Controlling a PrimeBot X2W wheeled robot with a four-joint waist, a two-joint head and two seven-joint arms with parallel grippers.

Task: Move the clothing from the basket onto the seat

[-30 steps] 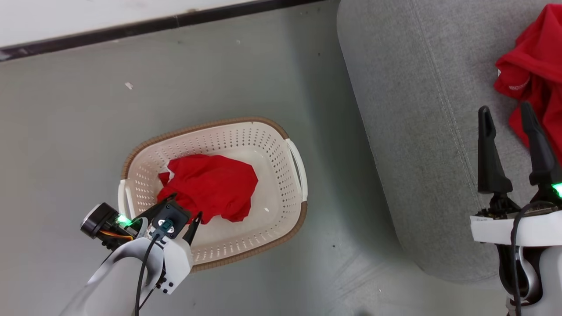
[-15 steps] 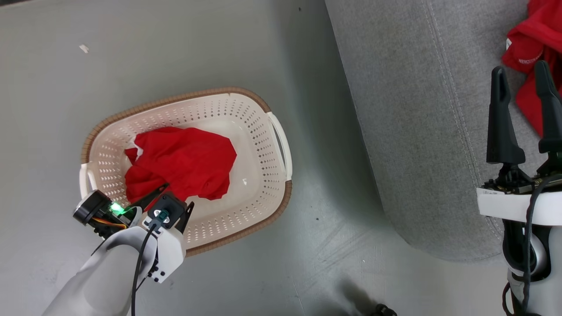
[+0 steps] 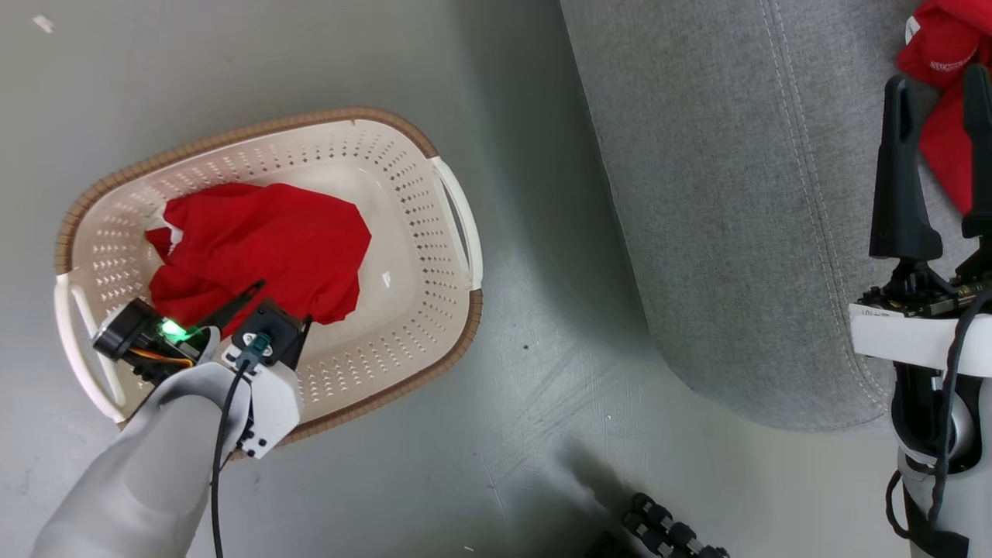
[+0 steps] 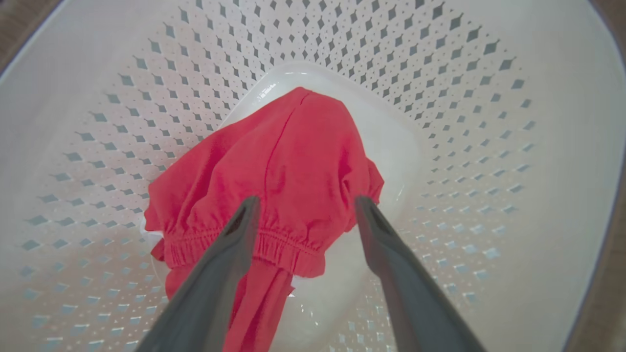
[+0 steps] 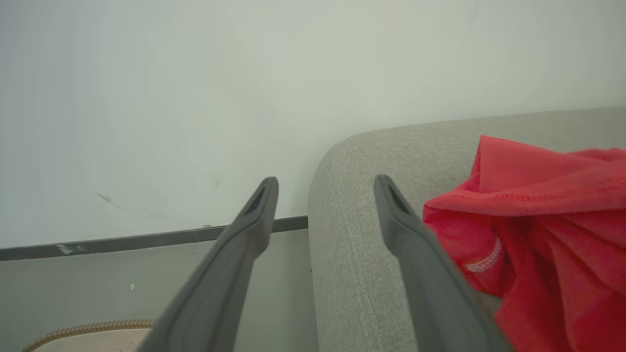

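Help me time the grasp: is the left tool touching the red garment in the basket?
Cannot tell. Left wrist view: the open left tool straddles the red garment; depth unclear.

place: home living room | cues: grey sofa cushion, laundry basket, bare floor, white wall

- You have a smooth grey-green floor across the left and middle of the head view, with pale scuff streaks toward the near side.
- In the far left corner, a small white scrap lies on it.
- A tiny dark speck sits near the middle.
- At the near edge, right of centre, you'll see a black ribbed object; you can't tell what it is.
- In the right wrist view, a pale wall stands at the far side, with a dark strip along its foot and a thin dark mark just above.
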